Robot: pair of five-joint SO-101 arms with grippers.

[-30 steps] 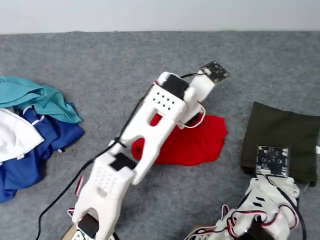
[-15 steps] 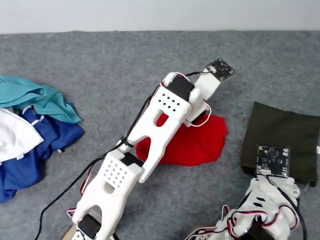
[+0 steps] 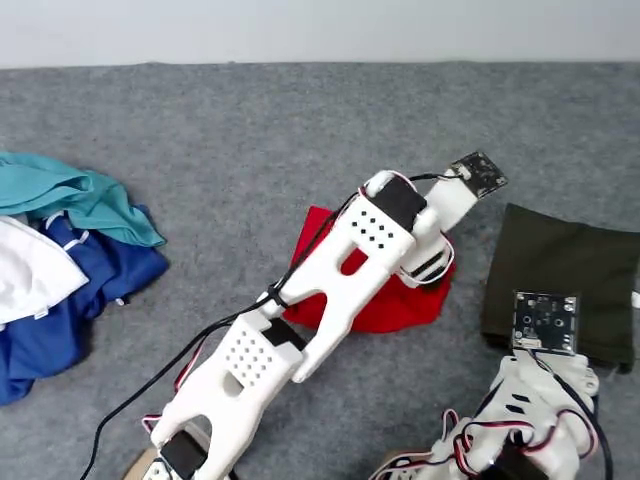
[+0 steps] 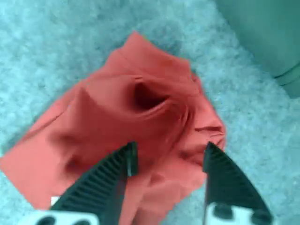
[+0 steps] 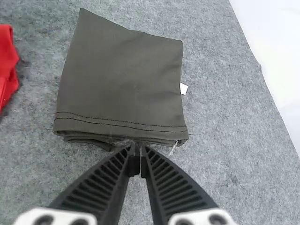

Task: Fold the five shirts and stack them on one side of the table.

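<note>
A crumpled red shirt (image 3: pixel 388 305) lies mid-table, partly hidden under my left arm (image 3: pixel 375 235). In the left wrist view my left gripper (image 4: pixel 171 147) hangs open just above the red shirt (image 4: pixel 140 108), with nothing between its fingers. A folded dark olive shirt (image 3: pixel 560 265) lies at the right side of the table. My right gripper (image 5: pixel 137 152) is shut and empty, its tips at the near hem of the olive shirt (image 5: pixel 122 84). My right arm (image 3: pixel 540 400) sits at the front right.
A loose pile at the left edge holds a teal shirt (image 3: pixel 70 195), a white shirt (image 3: pixel 30 265) and a blue shirt (image 3: pixel 95 280). Grey carpet-like cloth (image 3: pixel 220 130) covers the table. A white wall runs along the back.
My left arm has swung to the right, toward the olive shirt. The red shirt has bunched and shifted a little rightward under it. The right arm has not moved.
</note>
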